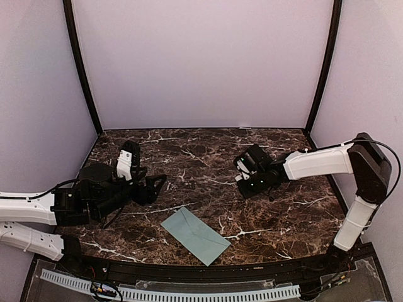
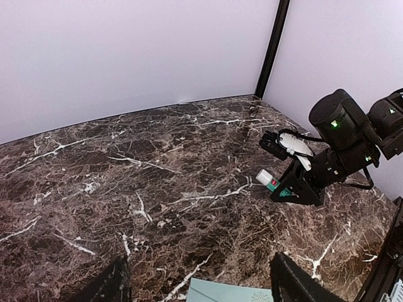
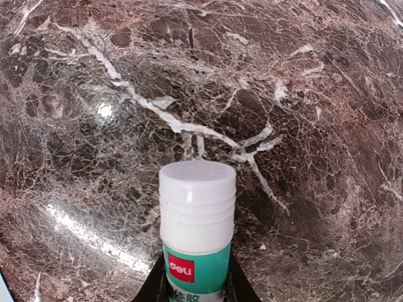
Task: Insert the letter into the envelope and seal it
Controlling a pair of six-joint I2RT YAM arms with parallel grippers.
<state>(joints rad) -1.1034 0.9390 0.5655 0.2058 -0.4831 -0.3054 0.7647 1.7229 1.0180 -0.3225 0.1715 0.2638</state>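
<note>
The pale teal envelope lies flat near the table's front edge, its flap side up and closed. Its top edge shows in the left wrist view as the envelope. My left gripper hovers open to the envelope's upper left and holds nothing; in its own view the left gripper has wide-apart jaws. My right gripper at centre right is shut on a green-and-white glue stick, cap on, pointing left above the marble. The glue stick also shows from the left wrist. The letter is out of view.
The dark marble table is walled by pale panels at the back and sides. A black rail and a white slotted strip run along the near edge.
</note>
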